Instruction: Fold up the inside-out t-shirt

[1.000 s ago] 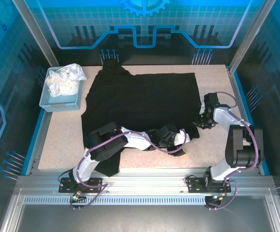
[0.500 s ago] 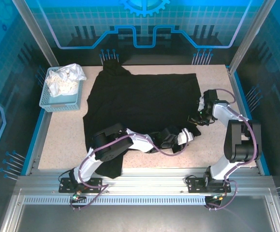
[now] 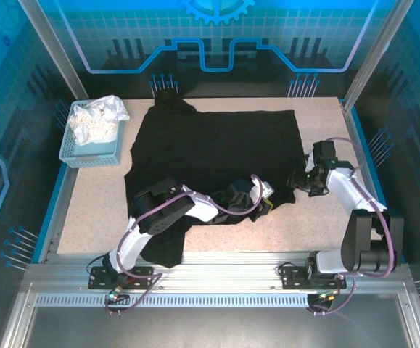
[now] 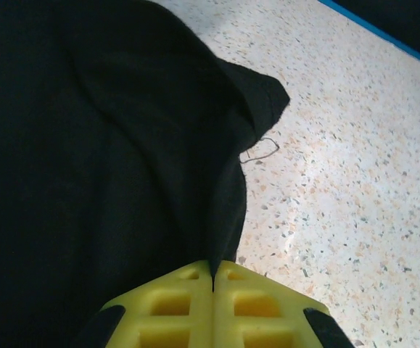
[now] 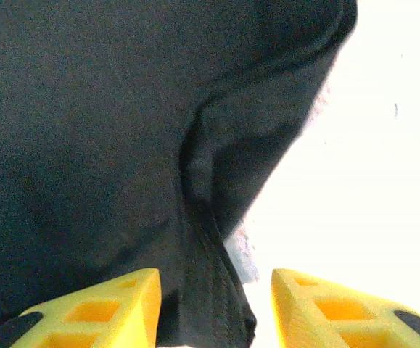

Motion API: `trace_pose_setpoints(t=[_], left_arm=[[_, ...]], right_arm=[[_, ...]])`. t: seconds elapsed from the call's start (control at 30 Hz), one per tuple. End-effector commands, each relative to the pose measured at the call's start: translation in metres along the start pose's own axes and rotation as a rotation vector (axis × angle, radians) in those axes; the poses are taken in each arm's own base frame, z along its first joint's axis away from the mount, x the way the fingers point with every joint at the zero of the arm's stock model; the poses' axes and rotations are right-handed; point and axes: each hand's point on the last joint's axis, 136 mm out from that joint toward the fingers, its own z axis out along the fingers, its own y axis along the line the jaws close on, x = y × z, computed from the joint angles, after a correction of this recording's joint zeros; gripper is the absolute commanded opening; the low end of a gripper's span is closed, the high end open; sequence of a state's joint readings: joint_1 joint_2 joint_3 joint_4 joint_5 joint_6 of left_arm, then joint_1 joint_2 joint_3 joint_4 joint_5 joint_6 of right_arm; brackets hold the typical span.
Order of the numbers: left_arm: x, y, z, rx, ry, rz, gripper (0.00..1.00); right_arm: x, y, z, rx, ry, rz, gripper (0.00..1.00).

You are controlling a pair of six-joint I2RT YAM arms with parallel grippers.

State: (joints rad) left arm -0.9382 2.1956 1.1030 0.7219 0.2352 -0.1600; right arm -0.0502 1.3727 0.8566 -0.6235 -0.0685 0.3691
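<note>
The inside-out t-shirt (image 3: 217, 148) is a large black cloth spread over the middle of the table, with one part trailing toward the near left. My left gripper (image 3: 265, 204) sits at the shirt's near right edge. In the left wrist view its yellow fingers (image 4: 180, 304) press together, and a fold of the black fabric (image 4: 93, 145) is pinched in the seam of the left gripper (image 4: 213, 279). My right gripper (image 3: 299, 181) is at the shirt's right corner. It (image 5: 213, 308) is open, with a hem of the shirt (image 5: 86, 109) lying loose between its fingers (image 5: 101, 312).
A blue basket (image 3: 68, 148) holding a crumpled white cloth (image 3: 97, 119) stands at the back left. Bare speckled tabletop (image 4: 340, 145) lies right of the shirt's corner. Blue rails (image 3: 50, 210) border the table's sides.
The left gripper has shut on the shirt's edge and drawn it back, away from the near edge. The right gripper has opened and released the corner.
</note>
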Motion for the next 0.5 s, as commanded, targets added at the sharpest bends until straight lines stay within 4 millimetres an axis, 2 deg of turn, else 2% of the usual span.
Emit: trace_pose_setpoints(t=[0.0, 0.27, 0.47], left_arm=[[-0.023, -0.014, -0.009, 0.066, -0.059, -0.061, 0.00], [-0.024, -0.013, -0.008, 0.073, -0.051, -0.082, 0.00], [-0.025, -0.015, -0.008, 0.078, -0.051, -0.084, 0.00]], right_arm=[[0.027, -0.012, -0.001, 0.083, 0.040, 0.018, 0.45], [0.057, -0.004, 0.010, 0.135, 0.085, -0.032, 0.46], [0.055, 0.002, 0.019, 0.134, 0.098, -0.044, 0.47]])
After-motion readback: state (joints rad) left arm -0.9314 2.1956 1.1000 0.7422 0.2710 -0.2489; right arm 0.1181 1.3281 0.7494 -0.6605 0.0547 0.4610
